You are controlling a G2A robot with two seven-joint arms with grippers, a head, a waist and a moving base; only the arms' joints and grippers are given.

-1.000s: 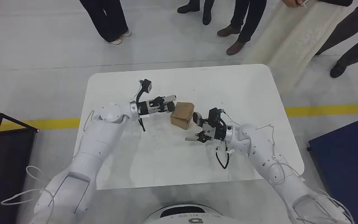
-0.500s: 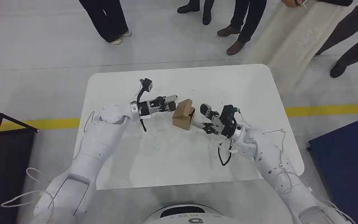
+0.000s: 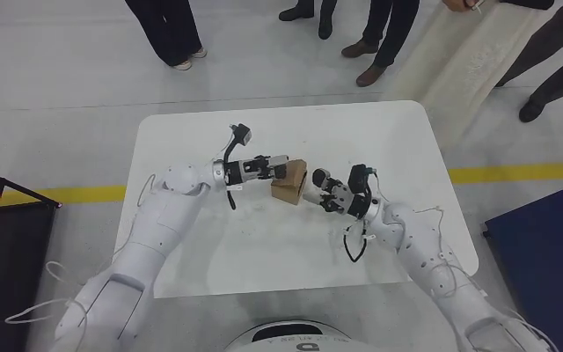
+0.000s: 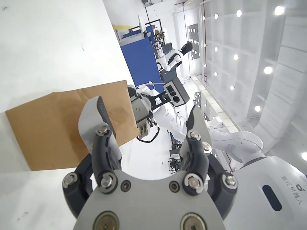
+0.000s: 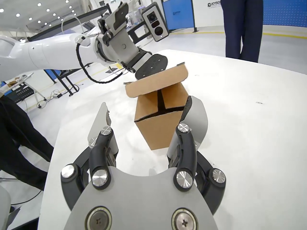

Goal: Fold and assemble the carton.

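Note:
A small brown carton (image 3: pixel 288 181) stands near the middle of the white table (image 3: pixel 202 255). In the right wrist view the carton (image 5: pixel 158 123) shows an end with inner flaps folded in and one outer flap (image 5: pixel 156 82) sticking out above it. My left gripper (image 3: pixel 278 162) is open at the carton's top edge, and one of its fingers (image 5: pixel 151 66) lies flat on that raised flap. The carton (image 4: pixel 60 125) also sits under that finger (image 4: pixel 96 118) in the left wrist view. My right gripper (image 5: pixel 147 111) is open, just short of the carton's flapped end.
Several people stand on the floor beyond the table's far edge (image 3: pixel 281 110). A blue partition (image 3: pixel 528 238) stands to the right of the table. Bare table surface lies in front of and around the carton.
The right gripper has swung up from the carton's near right corner to face its flapped end. The left gripper has slid right onto the carton's top flap. The carton has tilted slightly.

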